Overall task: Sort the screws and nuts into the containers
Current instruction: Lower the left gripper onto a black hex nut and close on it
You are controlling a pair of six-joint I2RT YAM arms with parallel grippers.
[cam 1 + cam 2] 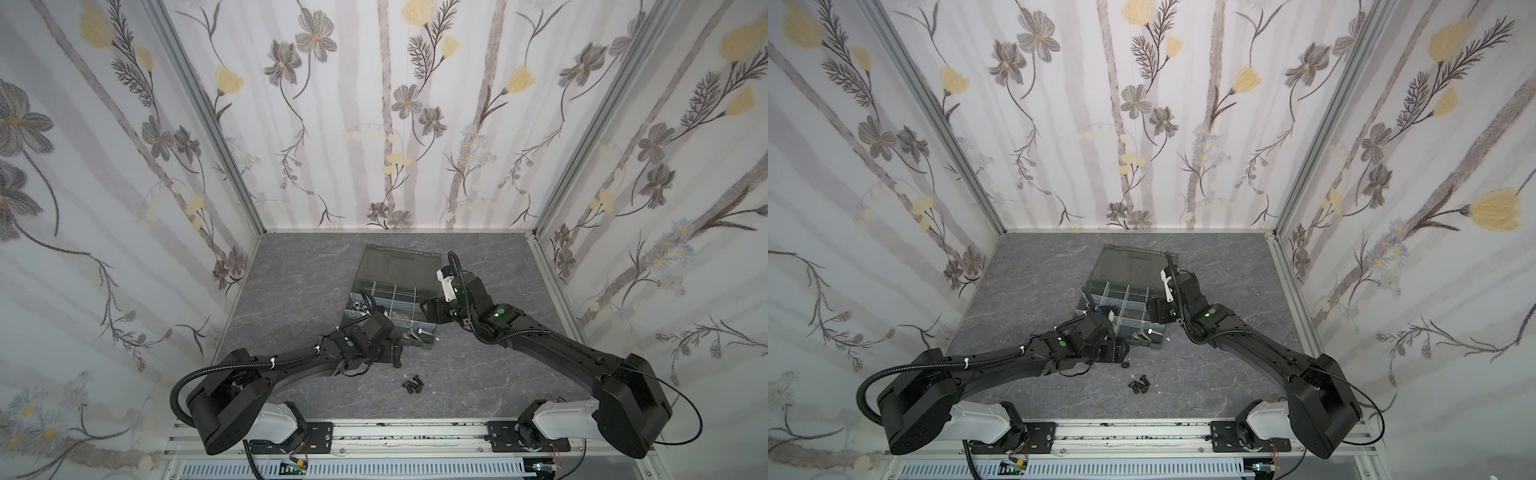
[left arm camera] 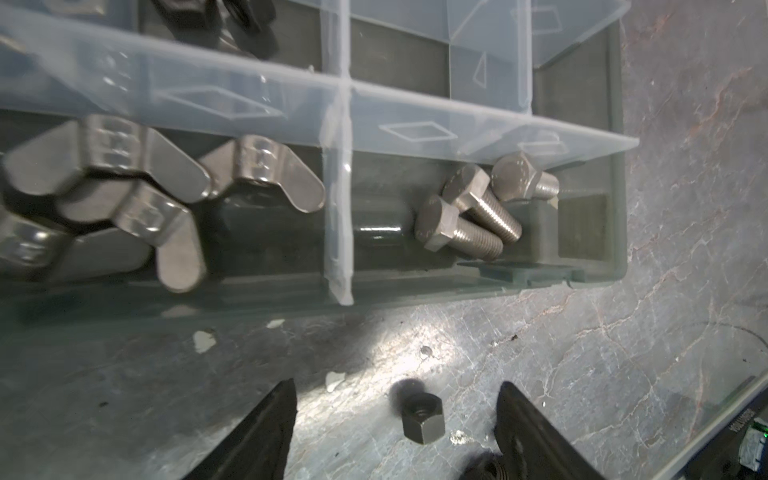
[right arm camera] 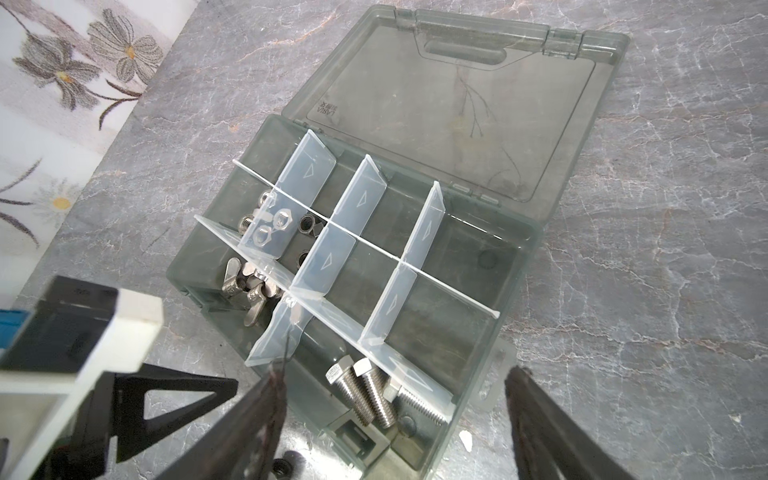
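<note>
Top views: paired, mounted high over the arm bases (image 1: 274,422), angled down across the whole surface (image 1: 291,291) and organiser box (image 1: 395,266). Left wrist view: very close, low, facing the box's near wall. Right wrist view: higher, whole open box. Both wrist views share the silver screws (image 2: 469,216).

Grey marbled tabletop (image 1: 291,299) between 3 floral walls (image 1: 374,124) carries white flecks (image 2: 204,340), perhaps paper.

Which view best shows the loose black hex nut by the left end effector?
Left wrist view: the black hex nut is close and sharp, threaded hole visible. Both top views show a tiny dark speck; the right wrist view, a partial glimpse.
</note>
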